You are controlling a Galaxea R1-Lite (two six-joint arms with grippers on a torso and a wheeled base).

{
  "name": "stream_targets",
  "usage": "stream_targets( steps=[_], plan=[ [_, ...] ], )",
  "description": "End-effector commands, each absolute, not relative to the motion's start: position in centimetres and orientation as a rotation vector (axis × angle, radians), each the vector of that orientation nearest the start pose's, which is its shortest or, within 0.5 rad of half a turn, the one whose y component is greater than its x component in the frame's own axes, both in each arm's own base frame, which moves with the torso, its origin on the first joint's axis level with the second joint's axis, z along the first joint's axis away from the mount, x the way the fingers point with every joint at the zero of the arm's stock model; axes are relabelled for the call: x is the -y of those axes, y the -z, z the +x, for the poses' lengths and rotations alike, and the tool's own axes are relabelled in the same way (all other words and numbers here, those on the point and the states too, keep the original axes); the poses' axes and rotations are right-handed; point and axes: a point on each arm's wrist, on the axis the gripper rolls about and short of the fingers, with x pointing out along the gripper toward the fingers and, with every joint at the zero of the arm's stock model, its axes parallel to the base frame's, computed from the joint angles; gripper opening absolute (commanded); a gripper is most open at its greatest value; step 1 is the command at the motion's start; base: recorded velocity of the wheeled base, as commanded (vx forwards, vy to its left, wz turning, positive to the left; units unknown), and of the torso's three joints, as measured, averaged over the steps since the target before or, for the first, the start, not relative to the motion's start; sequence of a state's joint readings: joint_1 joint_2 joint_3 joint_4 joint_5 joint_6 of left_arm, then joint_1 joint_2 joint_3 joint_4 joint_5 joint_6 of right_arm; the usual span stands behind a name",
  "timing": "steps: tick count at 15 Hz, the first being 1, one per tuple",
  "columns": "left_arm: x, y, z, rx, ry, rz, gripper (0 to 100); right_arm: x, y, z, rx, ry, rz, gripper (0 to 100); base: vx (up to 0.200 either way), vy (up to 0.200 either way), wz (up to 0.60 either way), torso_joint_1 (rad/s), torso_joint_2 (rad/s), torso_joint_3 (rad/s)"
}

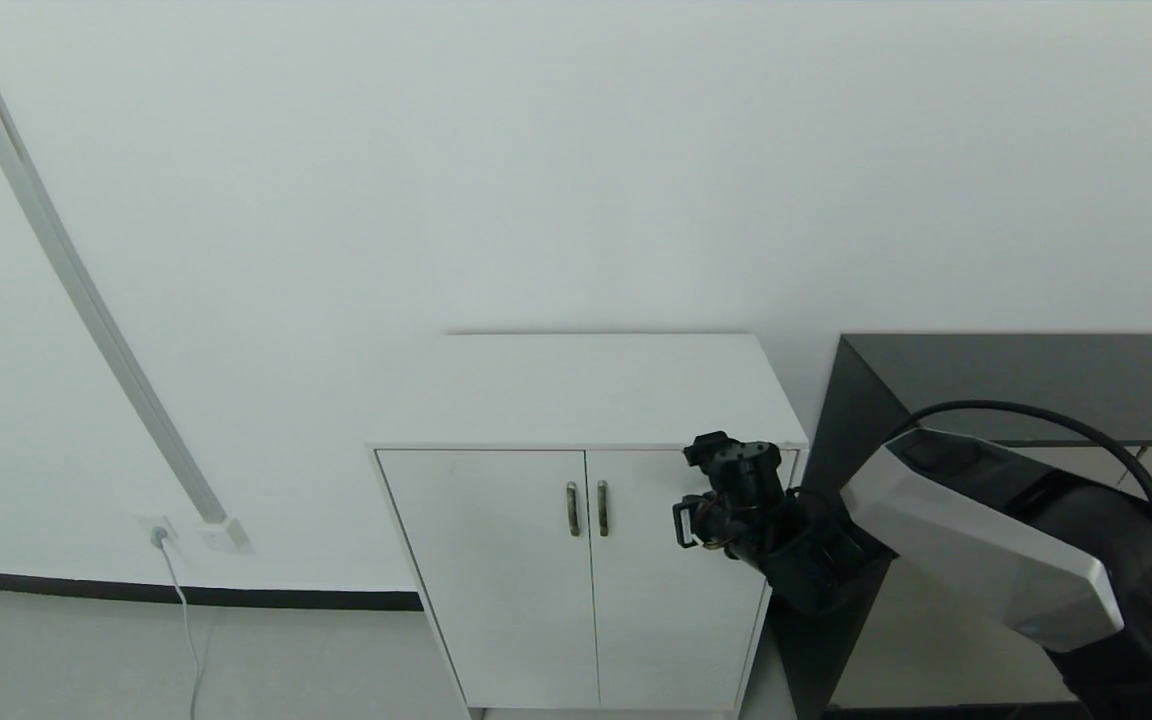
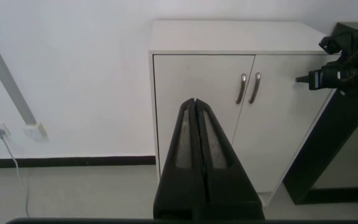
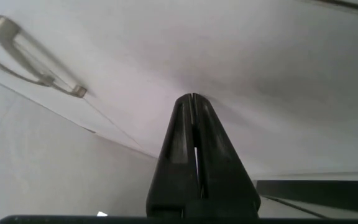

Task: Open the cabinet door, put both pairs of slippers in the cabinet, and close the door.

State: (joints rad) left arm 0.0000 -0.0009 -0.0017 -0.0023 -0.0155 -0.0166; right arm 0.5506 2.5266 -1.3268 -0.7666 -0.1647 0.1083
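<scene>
The white cabinet [image 1: 586, 390] stands against the wall with both doors shut. Its two metal handles [image 1: 587, 508] meet at the centre seam. My right gripper [image 1: 682, 523] is shut with nothing in it, held in front of the right door to the right of the handles. In the right wrist view its tips [image 3: 193, 99] are close to the door panel, with a handle [image 3: 37, 59] off to one side. My left gripper [image 2: 194, 103] is shut and holds nothing, well back from the cabinet [image 2: 229, 37], facing the left door. The left wrist view also shows the right gripper [image 2: 304, 79] at the right door.
A dark grey unit [image 1: 1036, 375] with a glossy front adjoins the cabinet's right side. On the wall to the left are a sloping white conduit [image 1: 66, 260] and a socket with a hanging cable [image 1: 160, 536]. Bare floor [image 1: 136, 660] lies left of the cabinet.
</scene>
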Motion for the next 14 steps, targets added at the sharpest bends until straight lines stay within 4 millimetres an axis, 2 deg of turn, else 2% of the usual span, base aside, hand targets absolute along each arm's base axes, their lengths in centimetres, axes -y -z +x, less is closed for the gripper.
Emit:
stream_targets(
  steps=[1, 3, 6, 11, 14],
  plan=[
    [0.0, -7.6, -2.3, 0.004, 0.015, -0.017, 0, -24.5, -2.0, 37.5, -0.41, -0.398, -0.048, 0, 0.0, 0.0, 0.0, 0.0, 0.0, 0.0],
    [0.0, -7.6, -2.3, 0.004, 0.015, -0.018, 0, -24.0, -2.8, 36.2, -0.395, -0.404, -0.044, 0, 0.0, 0.0, 0.0, 0.0, 0.0, 0.0],
    [0.0, -7.6, -2.3, 0.004, 0.015, -0.018, 0, -21.8, -4.5, 34.1, -0.376, -0.389, -0.033, 0, 0.0, 0.0, 0.0, 0.0, 0.0, 0.0],
    [0.0, -7.6, -2.3, 0.004, 0.015, -0.018, 0, -13.4, -9.2, 30.1, -0.357, -0.246, 0.004, 0, 0.0, 0.0, 0.0, 0.0, 0.0, 0.0],
    [0.0, -7.6, -2.3, 0.004, 0.015, -0.018, 0, -9.3, -10.2, 28.3, -0.361, -0.144, 0.02, 0, 0.0, 0.0, 0.0, 0.0, 0.0, 0.0]
  ],
)
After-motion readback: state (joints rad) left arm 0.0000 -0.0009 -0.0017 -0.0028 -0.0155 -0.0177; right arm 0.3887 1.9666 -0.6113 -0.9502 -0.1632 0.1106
